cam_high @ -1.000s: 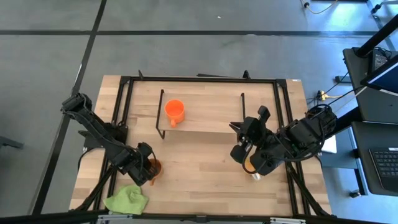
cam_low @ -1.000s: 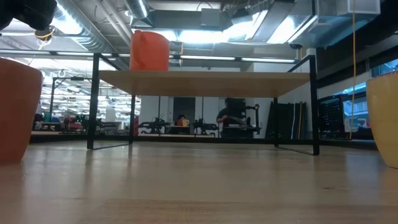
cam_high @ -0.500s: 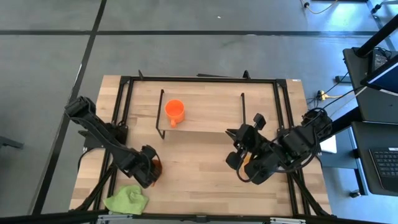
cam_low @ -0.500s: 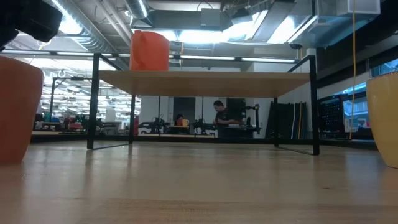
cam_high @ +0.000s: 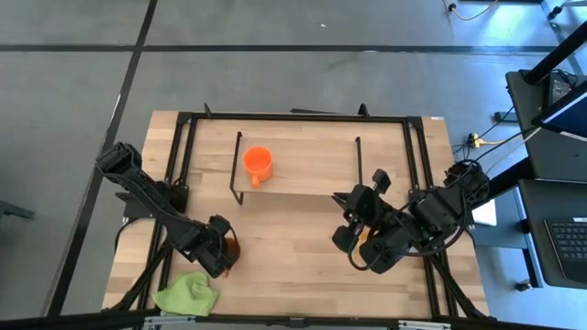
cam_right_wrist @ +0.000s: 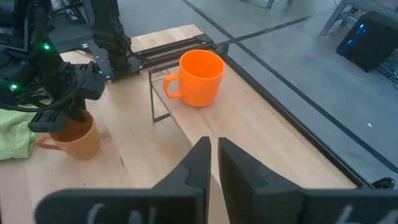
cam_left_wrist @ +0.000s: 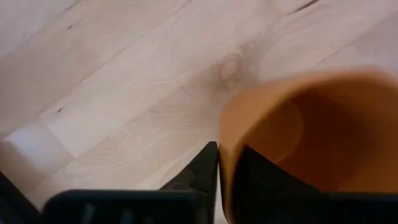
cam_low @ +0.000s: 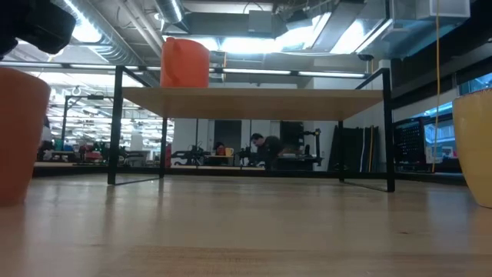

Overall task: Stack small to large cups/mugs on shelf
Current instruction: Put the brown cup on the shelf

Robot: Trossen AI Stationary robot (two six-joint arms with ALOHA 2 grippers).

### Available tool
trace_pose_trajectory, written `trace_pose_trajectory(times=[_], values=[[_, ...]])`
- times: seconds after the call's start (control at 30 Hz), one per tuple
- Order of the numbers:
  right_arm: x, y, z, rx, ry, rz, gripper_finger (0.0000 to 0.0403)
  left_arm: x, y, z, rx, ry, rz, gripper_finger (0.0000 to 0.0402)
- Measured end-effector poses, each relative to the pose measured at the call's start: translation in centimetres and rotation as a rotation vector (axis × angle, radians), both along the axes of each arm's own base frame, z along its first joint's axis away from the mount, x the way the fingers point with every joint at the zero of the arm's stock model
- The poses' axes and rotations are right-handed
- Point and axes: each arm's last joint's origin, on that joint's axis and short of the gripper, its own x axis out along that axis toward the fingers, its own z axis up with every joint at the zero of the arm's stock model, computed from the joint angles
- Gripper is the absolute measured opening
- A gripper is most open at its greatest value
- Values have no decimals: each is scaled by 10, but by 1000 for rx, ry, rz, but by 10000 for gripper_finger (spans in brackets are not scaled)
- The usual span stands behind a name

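The right gripper [cam_high: 353, 240] still hovers over the yellow mug, fingers together and empty; the left gripper [cam_high: 220, 249] stays clamped on the brown mug's [cam_left_wrist: 298, 143] rim; the orange mug [cam_high: 258, 163] stands shelved, so two remain.

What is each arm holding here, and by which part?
The left gripper grips the brown mug by its rim wall. The right gripper holds nothing, jaws nearly together.
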Motion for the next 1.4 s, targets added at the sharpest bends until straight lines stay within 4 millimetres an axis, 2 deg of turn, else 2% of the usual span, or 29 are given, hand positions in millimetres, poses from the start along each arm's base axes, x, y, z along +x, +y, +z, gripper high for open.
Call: trace_pose_trajectory(times=[0.1, 0.3, 0.43, 0.53, 0.63, 0.77, 0.93, 1.07, 1.17, 1.4], values=[[-1, 0, 0, -7, 10, 1, 33, 1, -1, 0, -10, -9, 6, 16], [-3, -2, -3, -13, 33, -6, 33, 2, -3, 2, -29, -20, 30, 22], [-2, -2, -3, -22, 43, 4, 33, 9, -4, 14, -47, -40, 37, 16], [-1, 0, -10, -38, 67, 3, 33, 14, -2, 30, -21, -60, 49, 16], [1, 5, -28, -51, 112, -4, 33, 22, 0, 52, -16, -83, 45, 16], [1, 14, -68, -21, 204, -48, 33, 31, 5, 88, -3, -123, 22, 16], [-17, 21, -108, 38, 185, -171, 33, 43, 21, 134, 41, -218, 9, 16], [-39, 29, -117, 126, 73, -246, 33, 63, 41, 160, 76, -265, -8, 16], [-51, 36, -120, 171, -2, -270, 33, 86, 58, 175, 103, -284, -42, 16], [-59, 43, -121, 209, -44, -272, 33, 143, 100, 201, 193, -300, -130, 16]])
